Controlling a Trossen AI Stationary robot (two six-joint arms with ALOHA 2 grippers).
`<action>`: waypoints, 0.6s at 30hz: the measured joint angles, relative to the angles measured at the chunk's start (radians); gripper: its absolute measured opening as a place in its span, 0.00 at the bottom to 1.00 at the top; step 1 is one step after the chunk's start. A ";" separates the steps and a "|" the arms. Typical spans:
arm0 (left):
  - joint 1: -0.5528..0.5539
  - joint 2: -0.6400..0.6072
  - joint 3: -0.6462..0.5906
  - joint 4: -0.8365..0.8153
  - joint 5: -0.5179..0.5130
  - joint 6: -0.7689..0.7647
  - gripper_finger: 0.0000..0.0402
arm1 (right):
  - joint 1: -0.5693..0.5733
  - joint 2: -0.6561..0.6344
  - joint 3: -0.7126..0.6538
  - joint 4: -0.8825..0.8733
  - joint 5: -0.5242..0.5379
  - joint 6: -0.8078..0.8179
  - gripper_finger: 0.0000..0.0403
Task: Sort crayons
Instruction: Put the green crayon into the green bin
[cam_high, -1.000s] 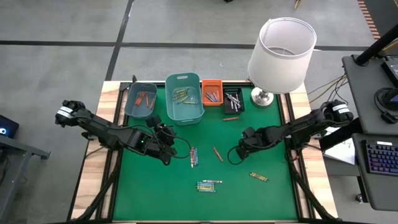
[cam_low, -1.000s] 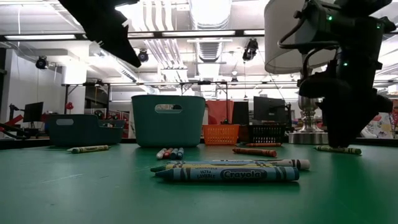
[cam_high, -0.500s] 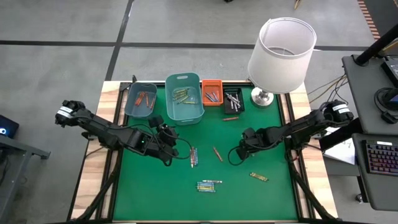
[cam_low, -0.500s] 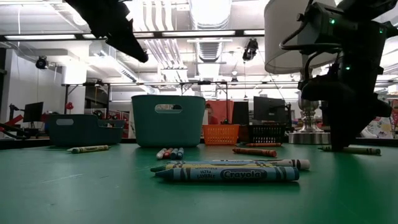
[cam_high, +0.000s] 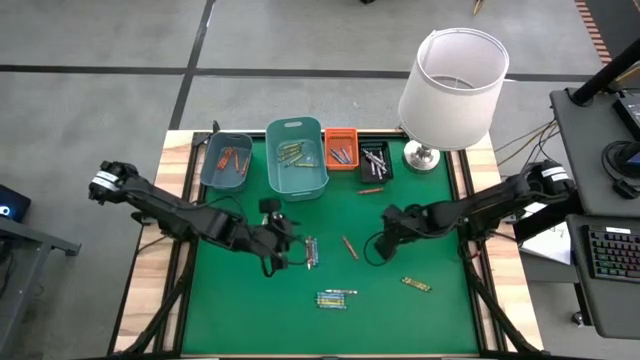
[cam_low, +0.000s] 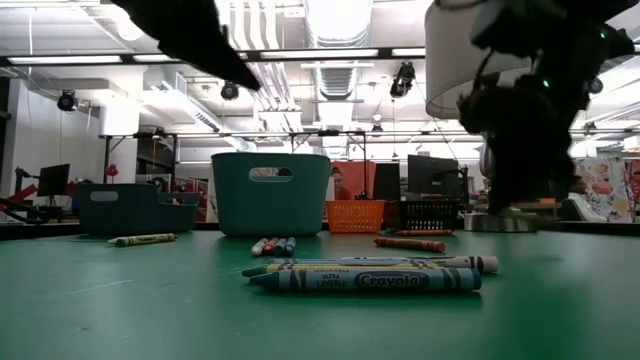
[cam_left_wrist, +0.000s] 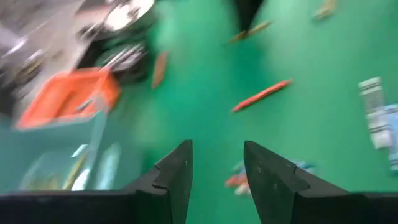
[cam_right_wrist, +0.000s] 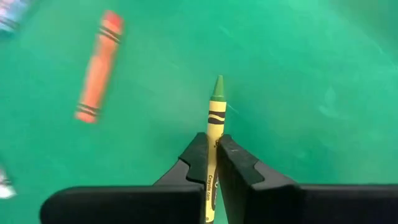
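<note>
Holding a yellow-green crayon (cam_right_wrist: 214, 134) in its closed fingers, long axis straight ahead, the right gripper (cam_high: 378, 243) hovers right of centre. The teal bin (cam_high: 297, 157) holding crayons of that colour lies far-left of it. The left gripper (cam_high: 285, 255), half open and empty, is near the crayon bundle (cam_high: 311, 251).

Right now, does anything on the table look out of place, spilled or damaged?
Nothing looks damaged or spilled. The one oddity is a white-shaded table lamp standing at the far right corner of the mat, beside the black bin. The loose crayons still on the mat are just unsorted work.

High view straight down; low view table-level; both share crayons (cam_high: 336, 298); left wrist seemingly blurred.
</note>
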 joint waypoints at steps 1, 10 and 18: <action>0.000 0.000 -0.021 0.071 0.040 0.040 0.31 | 0.002 -0.010 0.000 0.036 0.006 -0.026 0.03; 0.017 0.000 -0.221 0.695 0.181 0.153 0.29 | 0.006 -0.038 -0.001 0.388 0.062 -0.332 0.03; 0.082 0.005 -0.331 1.004 0.267 0.124 0.38 | 0.006 0.019 -0.001 0.863 0.028 -0.667 0.03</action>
